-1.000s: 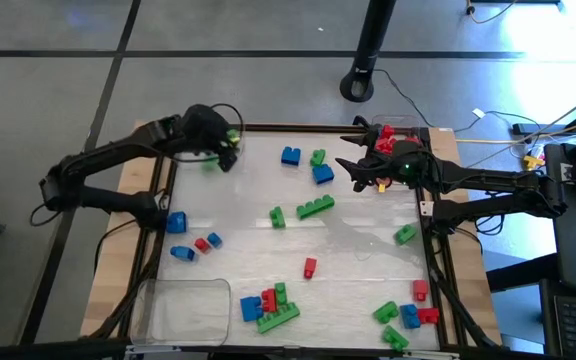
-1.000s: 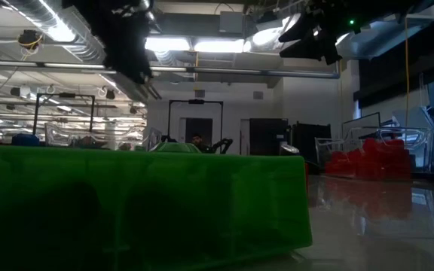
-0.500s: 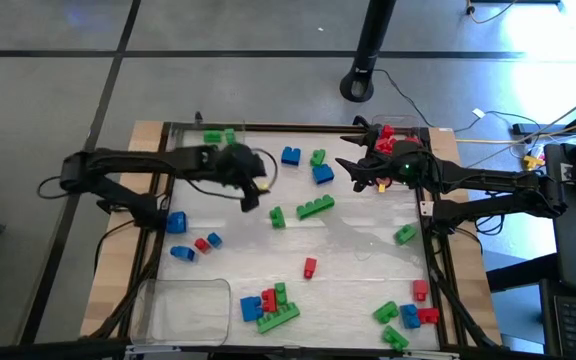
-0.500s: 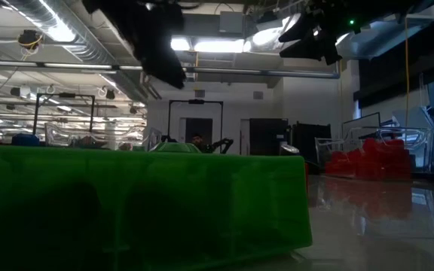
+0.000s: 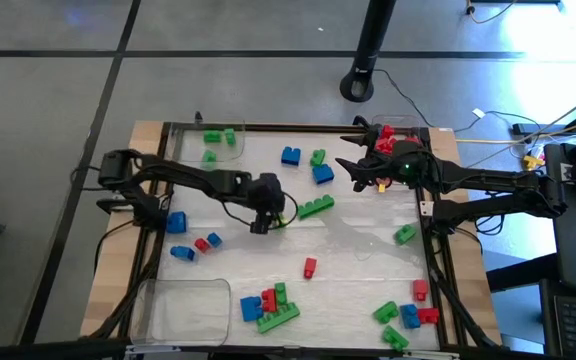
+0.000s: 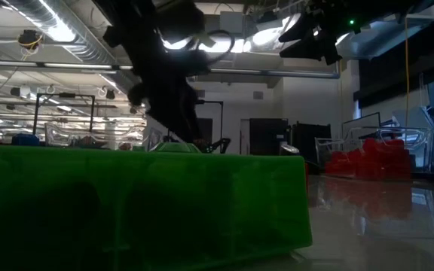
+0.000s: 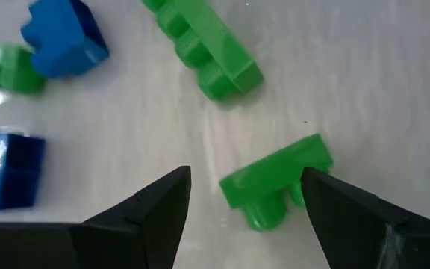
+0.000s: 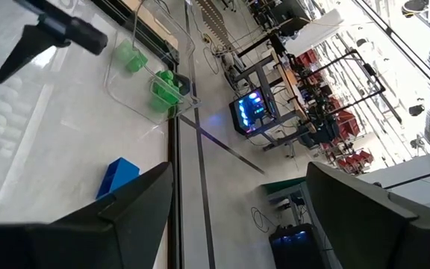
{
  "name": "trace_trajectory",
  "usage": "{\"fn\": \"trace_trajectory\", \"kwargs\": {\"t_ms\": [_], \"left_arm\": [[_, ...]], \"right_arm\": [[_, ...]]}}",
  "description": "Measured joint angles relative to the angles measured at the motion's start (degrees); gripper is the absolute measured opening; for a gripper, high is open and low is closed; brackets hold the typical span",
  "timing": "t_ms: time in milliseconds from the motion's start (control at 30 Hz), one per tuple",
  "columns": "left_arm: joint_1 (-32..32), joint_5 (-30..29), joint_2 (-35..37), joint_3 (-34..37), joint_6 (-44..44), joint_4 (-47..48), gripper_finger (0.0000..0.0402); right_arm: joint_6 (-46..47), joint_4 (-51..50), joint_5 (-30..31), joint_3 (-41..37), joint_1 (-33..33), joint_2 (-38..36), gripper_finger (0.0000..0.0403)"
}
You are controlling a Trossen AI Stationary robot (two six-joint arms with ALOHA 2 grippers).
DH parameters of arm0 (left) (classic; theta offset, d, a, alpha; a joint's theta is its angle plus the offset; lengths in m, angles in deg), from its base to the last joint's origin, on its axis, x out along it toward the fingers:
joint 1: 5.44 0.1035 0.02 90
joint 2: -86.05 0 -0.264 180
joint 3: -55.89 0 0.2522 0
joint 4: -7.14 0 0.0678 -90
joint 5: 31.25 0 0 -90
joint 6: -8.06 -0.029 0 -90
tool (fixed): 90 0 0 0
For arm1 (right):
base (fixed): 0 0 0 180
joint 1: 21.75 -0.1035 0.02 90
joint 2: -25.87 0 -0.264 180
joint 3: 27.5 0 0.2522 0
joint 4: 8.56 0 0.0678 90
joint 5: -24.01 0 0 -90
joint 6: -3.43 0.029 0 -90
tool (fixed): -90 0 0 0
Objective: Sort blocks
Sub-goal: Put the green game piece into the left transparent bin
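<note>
The blocks lie scattered all over the white table, red, green and blue mixed; right in the middle a small green block sits on the surface, and the left gripper hangs directly over it, fingers spread wide with the block in the gap between them, one finger just beside its edge, nothing gripped; a long green block lies close by on the right arm's side, clear of the fingers; beyond that a blue block, another blue one and a small green piece stand nearer the far edge; a clear tray at the far left corner holds a few green pieces; another clear tray sits at the near left corner; a red block lies alone toward the near side, with a mixed heap of red, blue and green just beside it and another cluster in the near right corner; the right gripper waits raised by the far right corner, jaws apart and holding nothing, beside a tray of red pieces; from table height a big green block fills the foreground and hides most of the tabletop.
</note>
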Motion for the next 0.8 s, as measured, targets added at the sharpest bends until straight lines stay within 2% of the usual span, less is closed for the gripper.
{"fn": "trace_trajectory", "kwargs": {"t_ms": [100, 367, 800], "left_arm": [[-0.48, -1.89, -1.56, 0.0, -2.66, -2.0, 0.0246], [-0.49, -2.07, -4.53, -0.07, -6.22, -2.68, 0.0246], [-0.47, -2.13, -4.3, -0.11, -8.45, -2.44, 0.0246]], "right_arm": [[0.01, 0.01, 0.0, 0.0, 0.01, 0.0, 0.0309], [0.01, -0.01, 0.0, 0.0, 0.01, 0.0, 0.0309], [0.01, -0.01, 0.0, 0.0, 0.0, 0.0, 0.0309]]}}
